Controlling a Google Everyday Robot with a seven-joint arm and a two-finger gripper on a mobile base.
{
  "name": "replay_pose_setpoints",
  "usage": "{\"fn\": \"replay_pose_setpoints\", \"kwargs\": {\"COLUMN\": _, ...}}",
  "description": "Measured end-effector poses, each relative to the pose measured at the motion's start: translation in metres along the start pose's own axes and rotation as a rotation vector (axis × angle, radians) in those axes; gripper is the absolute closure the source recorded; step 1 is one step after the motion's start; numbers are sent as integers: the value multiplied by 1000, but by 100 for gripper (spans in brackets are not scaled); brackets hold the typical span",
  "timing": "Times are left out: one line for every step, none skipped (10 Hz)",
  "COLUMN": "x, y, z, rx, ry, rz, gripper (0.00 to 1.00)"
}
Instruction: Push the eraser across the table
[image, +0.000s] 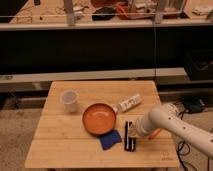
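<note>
On the left of the small table of light bamboo-coloured planks (55, 145) I see a translucent white plastic cup (69, 100) standing upright, then a shallow round orange bowl (99, 118) near the middle with a small blue pad (110, 140) just in front of it. Behind the bowl's right side lies a white tube-shaped bottle (129, 103) on its side. The long narrow black eraser with pale stripes (129, 136) lies lengthwise toward the front edge, just right of the blue pad. My gripper (135, 132) sits at the eraser's right flank at the end of the white arm (172, 124); I cannot tell how its fingers stand. To push well, I judge I should keep the contact low and near the eraser's middle so it slides rather than pivots, and watch the pad and bowl, which stand in a leftward path.
</note>
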Motion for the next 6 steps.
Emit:
{"fn": "replay_pose_setpoints", "kwargs": {"x": 5, "y": 0, "z": -3, "rx": 1, "ry": -3, "rz": 11, "gripper": 100}}
{"fn": "replay_pose_setpoints", "kwargs": {"x": 10, "y": 0, "z": -6, "rx": 1, "ry": -4, "rz": 19, "gripper": 100}}
{"fn": "replay_pose_setpoints", "kwargs": {"x": 13, "y": 0, "z": -7, "rx": 0, "ry": -5, "rz": 25, "gripper": 100}}
{"fn": "replay_pose_setpoints", "kwargs": {"x": 12, "y": 1, "z": -7, "rx": -3, "ry": -7, "rz": 24, "gripper": 100}}
{"fn": "replay_pose_setpoints", "kwargs": {"x": 11, "y": 1, "z": -7, "rx": -3, "ry": -9, "rz": 25, "gripper": 100}}
{"fn": "replay_pose_setpoints", "kwargs": {"x": 14, "y": 4, "z": -8, "rx": -4, "ry": -12, "rz": 27, "gripper": 100}}
